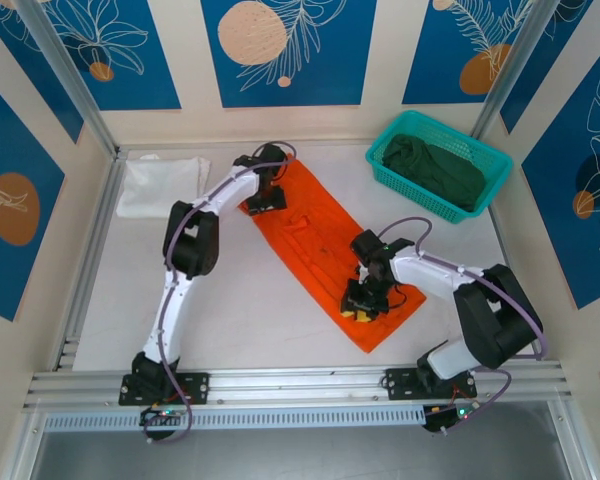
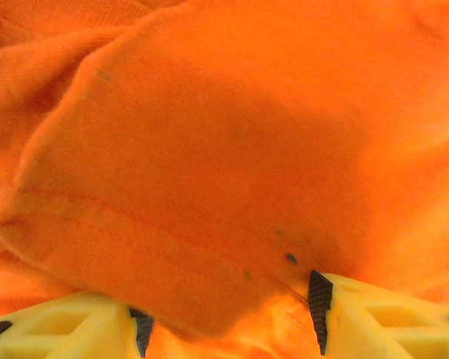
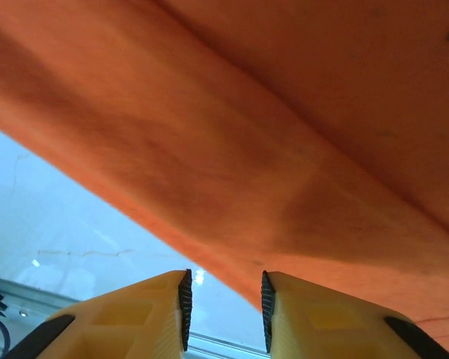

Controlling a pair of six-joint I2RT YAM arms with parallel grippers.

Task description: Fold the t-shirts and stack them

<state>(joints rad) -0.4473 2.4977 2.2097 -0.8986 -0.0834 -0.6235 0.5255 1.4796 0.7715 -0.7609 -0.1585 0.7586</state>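
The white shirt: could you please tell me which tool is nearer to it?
Left. The left tool is on the orange shirt's far end, just right of the white shirt; the right tool is at the near end, farther off.

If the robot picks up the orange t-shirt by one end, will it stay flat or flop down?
Probably flop: the orange t-shirt shows creases and soft folds, so it looks limp. It seems light, since it is thin cloth lying flat on the table. Pushed, it would likely bunch up rather than slide whole.
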